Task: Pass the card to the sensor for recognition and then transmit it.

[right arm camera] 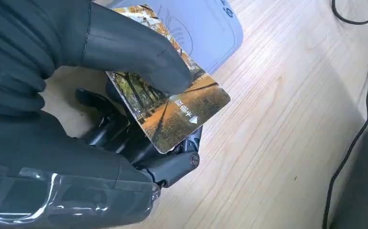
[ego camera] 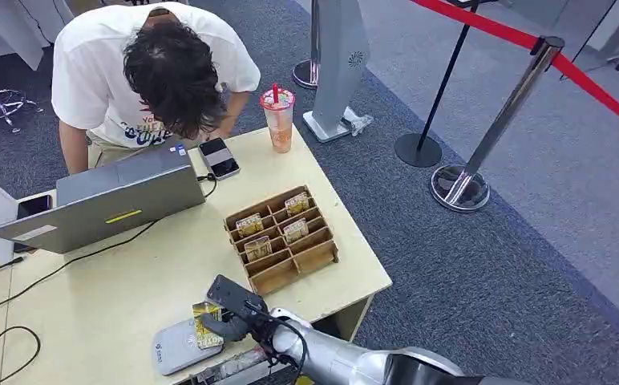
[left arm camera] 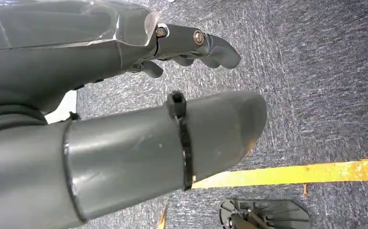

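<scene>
My right hand hovers at the near edge of the wooden table and pinches a card with an autumn-tree picture between thumb and fingers. The card is held just over the grey-white sensor pad, whose pale blue face lies right behind it. I cannot tell whether card and pad touch. My left hand hangs over grey carpet with thumb and fingers apart and nothing in them.
A wooden divider box with several more cards stands just beyond my right hand. A person bends over the table's far side behind a grey laptop. An iced drink cup, a phone and black cables lie on the table.
</scene>
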Robot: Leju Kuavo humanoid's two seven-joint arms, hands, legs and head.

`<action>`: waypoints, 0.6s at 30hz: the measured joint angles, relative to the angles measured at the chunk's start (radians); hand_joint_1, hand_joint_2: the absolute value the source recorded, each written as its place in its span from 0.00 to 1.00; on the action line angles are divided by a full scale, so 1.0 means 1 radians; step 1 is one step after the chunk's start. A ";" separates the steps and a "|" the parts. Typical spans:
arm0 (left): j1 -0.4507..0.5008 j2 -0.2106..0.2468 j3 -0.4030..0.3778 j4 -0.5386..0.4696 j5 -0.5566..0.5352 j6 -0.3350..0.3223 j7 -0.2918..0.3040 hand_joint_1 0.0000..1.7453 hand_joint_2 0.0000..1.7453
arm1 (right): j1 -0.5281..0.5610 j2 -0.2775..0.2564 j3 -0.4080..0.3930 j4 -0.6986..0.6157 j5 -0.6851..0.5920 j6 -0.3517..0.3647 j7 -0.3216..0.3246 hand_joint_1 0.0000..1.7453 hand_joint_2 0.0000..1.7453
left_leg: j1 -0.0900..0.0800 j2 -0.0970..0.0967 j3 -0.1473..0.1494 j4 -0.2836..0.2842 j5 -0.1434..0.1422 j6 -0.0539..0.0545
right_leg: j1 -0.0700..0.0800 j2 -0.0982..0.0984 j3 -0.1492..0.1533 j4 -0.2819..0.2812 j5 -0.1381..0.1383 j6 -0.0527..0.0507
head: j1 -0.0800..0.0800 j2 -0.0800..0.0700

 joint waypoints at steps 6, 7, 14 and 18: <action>-0.002 0.004 0.000 0.000 0.000 -0.024 0.005 0.00 0.00 | 0.003 0.000 0.000 -0.005 0.000 -0.002 0.000 1.00 1.00 | 0.000 0.000 0.000 0.000 0.000 0.000 | 0.000 0.000 0.000 0.000 0.000 0.000 | 0.000 0.000; -0.002 0.004 0.000 0.000 0.000 -0.025 0.006 0.00 0.00 | 0.003 0.000 0.000 -0.006 0.000 -0.002 0.000 1.00 1.00 | 0.000 0.000 0.000 0.000 0.000 0.000 | 0.000 0.000 0.000 0.000 0.000 0.000 | 0.000 0.000; -0.003 0.005 0.000 0.000 0.000 -0.027 0.006 0.00 0.00 | 0.020 -0.005 -0.003 -0.048 -0.007 0.019 -0.003 1.00 1.00 | 0.000 0.000 0.000 0.000 0.000 0.000 | 0.000 0.000 0.000 0.000 0.000 0.000 | 0.000 0.000; -0.003 0.005 0.000 0.000 0.000 -0.028 0.006 0.00 0.00 | 0.034 -0.016 -0.023 -0.117 -0.025 0.038 0.002 1.00 1.00 | 0.000 0.000 0.000 0.000 0.000 0.000 | 0.000 0.000 0.000 0.000 0.000 0.000 | 0.000 0.000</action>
